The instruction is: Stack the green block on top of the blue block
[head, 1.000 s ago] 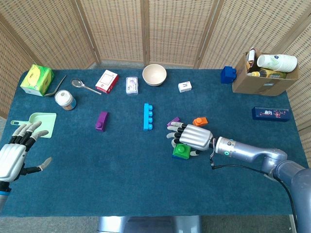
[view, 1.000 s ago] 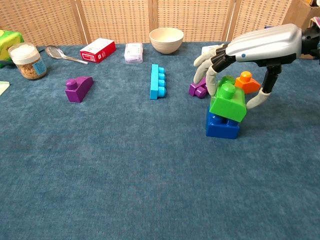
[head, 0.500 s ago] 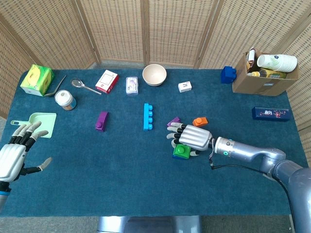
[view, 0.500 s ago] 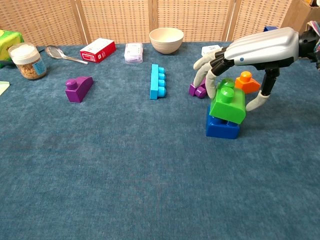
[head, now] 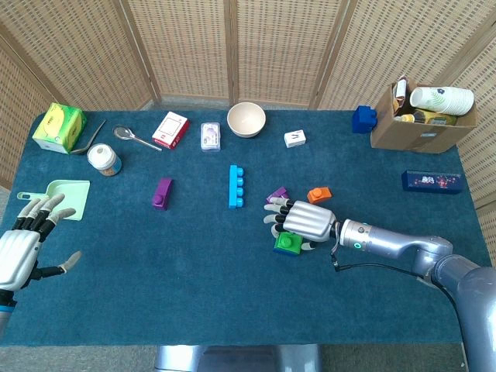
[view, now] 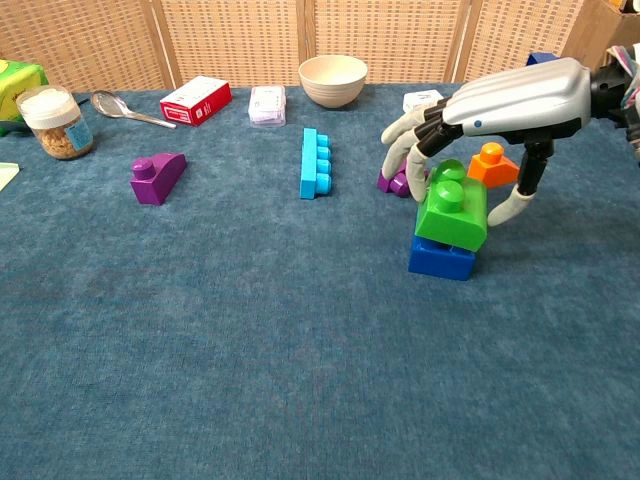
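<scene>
Green block [view: 452, 211] sits on top of the blue block [view: 441, 260], a bit tilted, near the middle of the blue table [view: 250, 350], a little to the right. My right hand [view: 500, 110] is over it, with my fingers [view: 412, 176] curled down around the top of the green block and my thumb by its right side. I am holding the green block. From the head view I see the green block [head: 288, 243] poking out on the near side of my right hand [head: 306, 222]; the blue block is hidden under it there. Just behind my hand lie a small purple block [view: 394, 181] and an orange block [view: 491, 164]. Further left is a long light blue block [view: 316, 163], and further left again another purple block [view: 157, 176]. At the far side of the table stand a bowl [view: 333, 80], a red and white box [view: 195, 99], a spoon [view: 127, 110] and a jar [view: 56, 121]. My left hand [head: 25, 240] is at the near left edge of the table, with its fingers spread and nothing in it, next to a pale green scoop [head: 63, 198].
</scene>
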### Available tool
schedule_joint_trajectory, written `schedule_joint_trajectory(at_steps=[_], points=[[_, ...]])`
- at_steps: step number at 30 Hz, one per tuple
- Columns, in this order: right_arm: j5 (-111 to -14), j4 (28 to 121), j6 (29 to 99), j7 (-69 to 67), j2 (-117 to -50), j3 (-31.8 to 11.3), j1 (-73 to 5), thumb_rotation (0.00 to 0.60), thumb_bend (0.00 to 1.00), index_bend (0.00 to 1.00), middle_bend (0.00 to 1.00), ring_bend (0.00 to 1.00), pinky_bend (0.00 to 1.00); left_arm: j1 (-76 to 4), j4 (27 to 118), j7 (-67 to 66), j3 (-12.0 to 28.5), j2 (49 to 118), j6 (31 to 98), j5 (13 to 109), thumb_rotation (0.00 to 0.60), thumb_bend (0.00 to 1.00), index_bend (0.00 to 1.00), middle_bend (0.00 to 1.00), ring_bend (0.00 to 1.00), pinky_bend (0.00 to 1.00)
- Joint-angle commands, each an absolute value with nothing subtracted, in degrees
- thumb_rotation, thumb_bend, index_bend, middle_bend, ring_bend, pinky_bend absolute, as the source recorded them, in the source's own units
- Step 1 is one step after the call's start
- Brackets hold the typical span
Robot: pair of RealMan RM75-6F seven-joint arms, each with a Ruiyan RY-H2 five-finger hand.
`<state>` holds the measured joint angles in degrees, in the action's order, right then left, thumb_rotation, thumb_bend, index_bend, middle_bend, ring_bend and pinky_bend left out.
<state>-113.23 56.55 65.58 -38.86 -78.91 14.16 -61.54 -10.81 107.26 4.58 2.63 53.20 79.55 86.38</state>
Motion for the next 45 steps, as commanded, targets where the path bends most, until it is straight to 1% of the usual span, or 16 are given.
schedule_joint_trajectory(at_steps=[1, 22, 36, 38, 41, 45], points=[[-113.2, 56.6, 65.6, -38.9, -78.9, 14.1, -61.8, 0.6, 0.16, 0.4, 0.21, 0.03, 0.0, -10.8, 107.2, 4.6, 2.6, 53.2, 79.5, 86.4, 0.496, 0.34, 0.19, 0.06, 0.0, 0.0], [-113.2, 56.6, 63.9, -38.5, -79.3, 15.2, -62.5, 0.6, 0.15, 0.39, 0.21, 0.03, 0.0, -10.8, 106.6, 5.6, 2.5, 53.4, 79.2, 86.3, 0.493, 0.34, 0.19, 0.06, 0.0, 0.0], [-112.7, 57.1, 62.8, -37.5, -79.4, 15.9, -62.1, 0.6, 0.15, 0.36, 0.2, 0.01, 0.0, -11.0, 106.3, 5.7, 2.6, 53.6, 79.0, 86.5, 0.497, 0.34, 0.19, 0.06, 0.0, 0.0], [-112.5, 57.2, 62.3, -37.4, -79.4, 15.9, -62.2, 0.6, 0.15, 0.33, 0.19, 0.0, 0.0, -10.9, 106.3, 5.8, 2.6, 53.6, 79.1, 86.5, 0.495, 0.34, 0.19, 0.06, 0.0, 0.0], [-112.2, 57.6, 62.1, -37.3, -79.1, 15.8, -62.2, 0.587, 0.15, 0.22, 0.17, 0.0, 0.0, -10.8, 106.3, 5.8, 2.6, 53.5, 79.2, 86.4, 0.492, 0.34, 0.19, 0.06, 0.0, 0.0], [-111.5, 58.5, 61.6, -37.1, -77.9, 15.7, -62.2, 0.493, 0.17, 0.1, 0.11, 0.0, 0.0, -11.0, 106.3, 6.0, 2.7, 53.4, 79.2, 86.5, 0.491, 0.34, 0.19, 0.06, 0.0, 0.0]])
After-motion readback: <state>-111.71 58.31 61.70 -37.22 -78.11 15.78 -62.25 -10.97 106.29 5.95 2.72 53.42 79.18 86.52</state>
